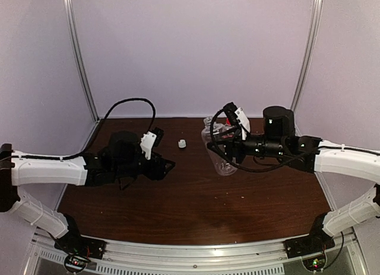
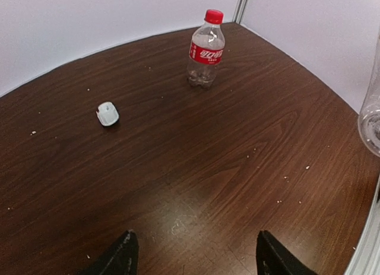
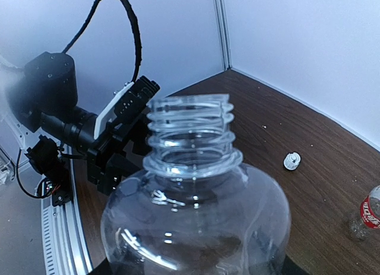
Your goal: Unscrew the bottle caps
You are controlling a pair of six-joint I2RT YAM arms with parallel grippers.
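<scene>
We've got the right jaws clamped on the uncapped plain bottle (image 3: pixel 193 192). White cap (image 2: pixel 107 113) lies on the worktop (image 2: pixel 237 168), red cap (image 2: pixel 214 16) sits on the labelled bottle (image 2: pixel 205 55). Left jaws are wide open, holding nothing.

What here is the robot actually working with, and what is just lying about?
Part of the job:
- plain bottle, neck open
- white cap, loose on the table
- red-labelled bottle
- red cap, on that bottle

Just lying about:
- pale crumbs scattered over the wood
</scene>
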